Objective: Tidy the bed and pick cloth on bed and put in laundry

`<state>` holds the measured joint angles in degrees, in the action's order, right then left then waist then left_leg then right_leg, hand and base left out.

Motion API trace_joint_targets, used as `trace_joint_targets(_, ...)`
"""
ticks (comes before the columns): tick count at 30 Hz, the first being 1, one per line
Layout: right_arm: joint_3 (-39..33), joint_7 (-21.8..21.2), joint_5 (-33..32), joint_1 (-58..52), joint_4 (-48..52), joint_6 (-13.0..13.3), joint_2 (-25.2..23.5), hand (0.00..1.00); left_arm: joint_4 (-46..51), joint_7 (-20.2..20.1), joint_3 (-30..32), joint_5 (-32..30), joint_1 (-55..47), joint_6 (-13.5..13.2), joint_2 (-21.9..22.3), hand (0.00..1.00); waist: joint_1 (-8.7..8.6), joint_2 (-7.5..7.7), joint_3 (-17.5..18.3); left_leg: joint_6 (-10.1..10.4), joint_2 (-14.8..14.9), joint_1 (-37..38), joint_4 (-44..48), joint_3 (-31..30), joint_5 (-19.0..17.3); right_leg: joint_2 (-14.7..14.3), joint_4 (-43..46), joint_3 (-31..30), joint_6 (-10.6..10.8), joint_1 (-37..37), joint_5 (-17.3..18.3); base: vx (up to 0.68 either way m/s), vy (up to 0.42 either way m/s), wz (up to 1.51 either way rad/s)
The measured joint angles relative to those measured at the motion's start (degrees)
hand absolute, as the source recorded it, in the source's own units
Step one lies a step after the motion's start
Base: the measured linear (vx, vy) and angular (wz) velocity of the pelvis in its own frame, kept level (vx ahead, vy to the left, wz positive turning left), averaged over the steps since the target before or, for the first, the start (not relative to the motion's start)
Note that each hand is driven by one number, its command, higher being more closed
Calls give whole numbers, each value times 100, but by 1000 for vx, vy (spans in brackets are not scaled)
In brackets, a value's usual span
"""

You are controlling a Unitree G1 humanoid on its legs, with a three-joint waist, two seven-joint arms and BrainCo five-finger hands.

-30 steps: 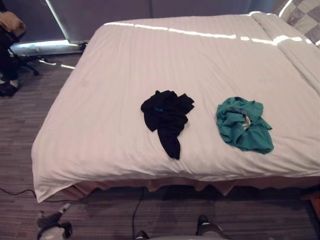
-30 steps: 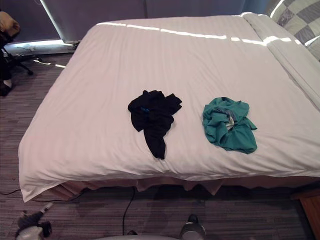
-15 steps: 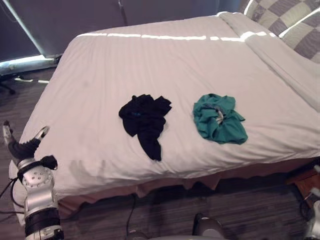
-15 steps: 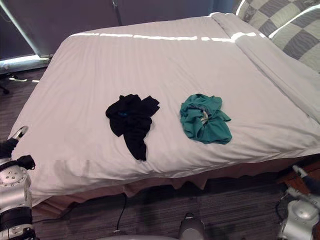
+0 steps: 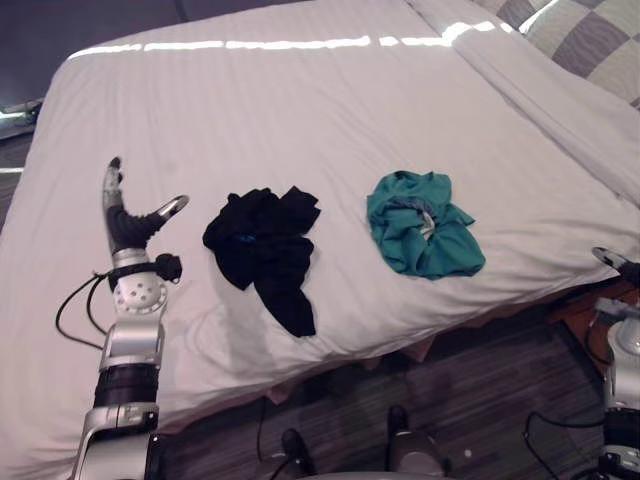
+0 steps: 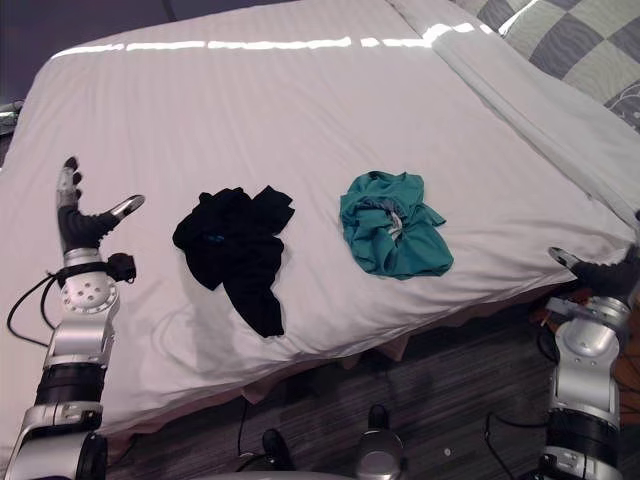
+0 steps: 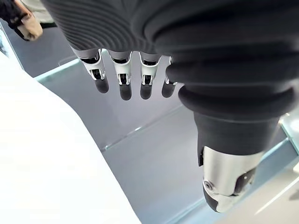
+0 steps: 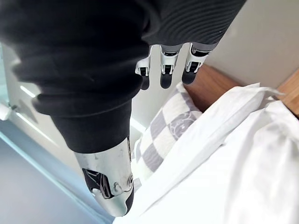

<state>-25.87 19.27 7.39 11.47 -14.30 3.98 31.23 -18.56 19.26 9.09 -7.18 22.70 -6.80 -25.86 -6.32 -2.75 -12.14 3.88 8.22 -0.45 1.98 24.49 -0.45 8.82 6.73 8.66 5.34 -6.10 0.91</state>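
Left hand (image 5: pixel 126 222) is up over the near left part of the bed (image 5: pixel 300 100). Its fingers are straight, its thumb sticks out wide, and it holds nothing. It is near the black cloth (image 5: pixel 262 252) but not touching it. Right hand (image 6: pixel 603 273) is low by the bed's near right corner. It is spread wide too, with nothing in it.

The black cloth lies in a crumpled heap on the white bed, close to the near edge. One long bit of it points toward that edge. To its right, a little apart, lies the green cloth (image 5: pixel 423 225), bunched up like a ball with a bit of grey in the middle.

Both cloths look soft, light and floppy. They will not break. But they will droop, and if only a corner is pinched, the rest will dangle and may drag. I think the best place to grab is the thick middle of each heap, with the fingers curled round lots of folds. The black one is nearest the left hand, so it looks like the first to pick.

A checked pillow (image 6: pixel 570 40) sits at the far right end of the bed.
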Motion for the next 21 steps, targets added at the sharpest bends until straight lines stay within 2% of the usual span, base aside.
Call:
trace_joint_targets(2,162,-61,8,325,11,-1,123,0,-259,-64,-176,-113,303,98,0,0,-64,-15,-173,-6,-13,-193,-1,-2,65,19,1,-1,-7,-192,-75,-21,5,1)
trace_joint_targets(8,532,-60,10,937,231,0,231,0,-1028,-168,-514,-520,1137,314,-25,0,-36,-5,-572,-50,-12,-734,-9,116,193,-2,-80,-119,-38,-779,-333,-69,7,-8)
trace_joint_targets(9,597,-56,18,1022,356,16,253,0,-1218,-170,-605,-677,1315,409,-41,0,-40,1,-710,-53,-13,-797,-6,168,202,-3,-114,-156,-44,-848,-397,-32,7,-18)
trace_joint_targets(11,633,-55,66,1072,441,18,275,0,-1376,-184,-707,-887,1478,504,-47,0,-41,9,-771,-57,-16,-907,2,213,209,6,-130,-200,-46,-982,-449,-18,9,-12)
trace_joint_targets(12,633,-55,108,1080,449,18,284,0,-1478,-201,-759,-1001,1577,548,-45,100,-56,11,-806,-81,-20,-975,2,214,227,9,-157,-203,-36,-1031,-484,0,0,0)
trace_joint_targets(14,632,-55,129,1080,450,18,302,0,-1657,-301,-838,-1233,1752,643,-46,100,-56,15,-919,-87,-21,-999,8,199,232,15,-175,-181,-41,-1028,-500,22,8,6)
trace_joint_targets(18,632,-60,176,1135,528,18,383,0,-1947,-446,-1093,-1776,2170,655,-48,100,-57,19,-1156,-108,-18,-1201,94,60,252,41,-170,-60,-41,-1111,-513,4,16,17)
trace_joint_targets(21,657,-60,175,1503,591,19,456,0,-1931,-461,-1158,-2029,2306,620,-99,100,65,16,-1287,-77,-25,-1339,92,64,302,52,-170,-62,-45,-1245,-563,-3,4,2)
